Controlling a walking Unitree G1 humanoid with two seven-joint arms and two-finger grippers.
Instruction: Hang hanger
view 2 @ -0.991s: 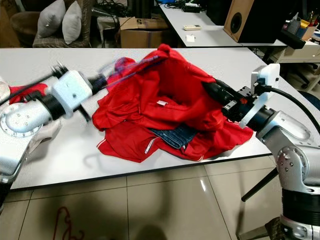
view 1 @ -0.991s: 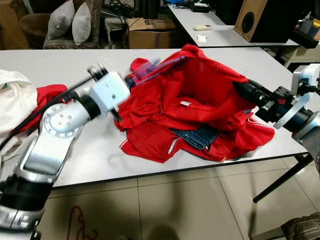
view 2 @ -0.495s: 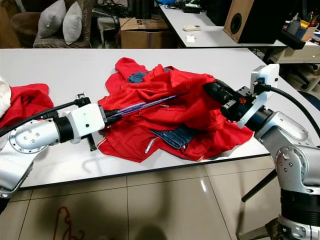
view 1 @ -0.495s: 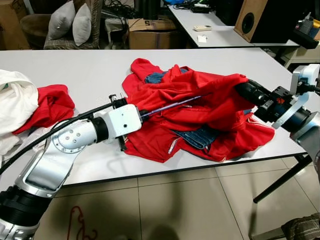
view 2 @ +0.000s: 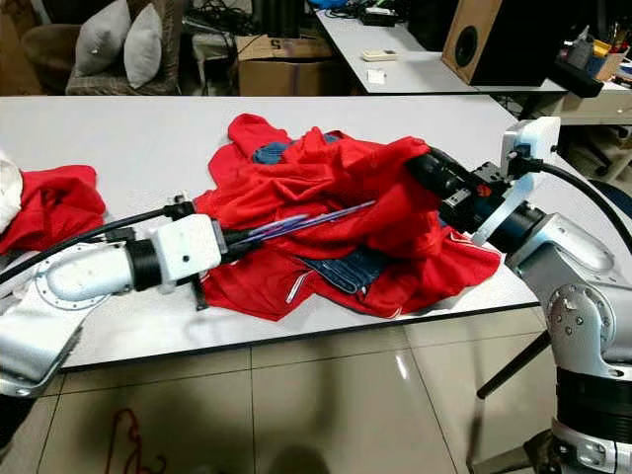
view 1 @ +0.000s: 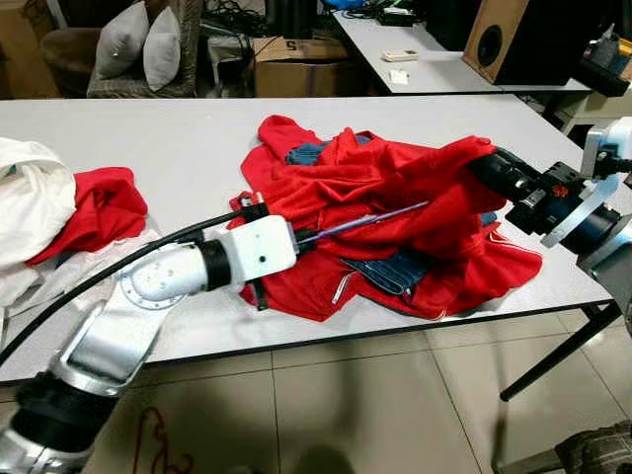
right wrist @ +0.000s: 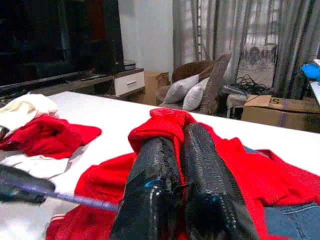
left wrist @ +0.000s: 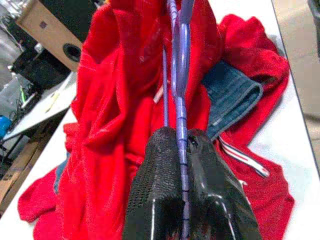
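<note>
My left end effector (left wrist: 182,150) squeezes a thin purple plastic hanger (view 1: 370,218) tight. The hanger pokes out across a crumpled red jacket (view 1: 395,212) lying on the long white table (view 1: 188,138). My right end effector (view 1: 486,163) is pinched on a fold of the jacket and holds it up off the table. A blue denim piece (view 1: 395,269) peeks out underneath. Farther left sits a red cloth (view 1: 99,202) beside a white cloth (view 1: 30,197).

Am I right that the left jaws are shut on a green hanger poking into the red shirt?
Not quite: the hanger is purple, not green, as the left wrist view shows. The left gripper is shut on it, and it pokes into the red shirt.
</note>
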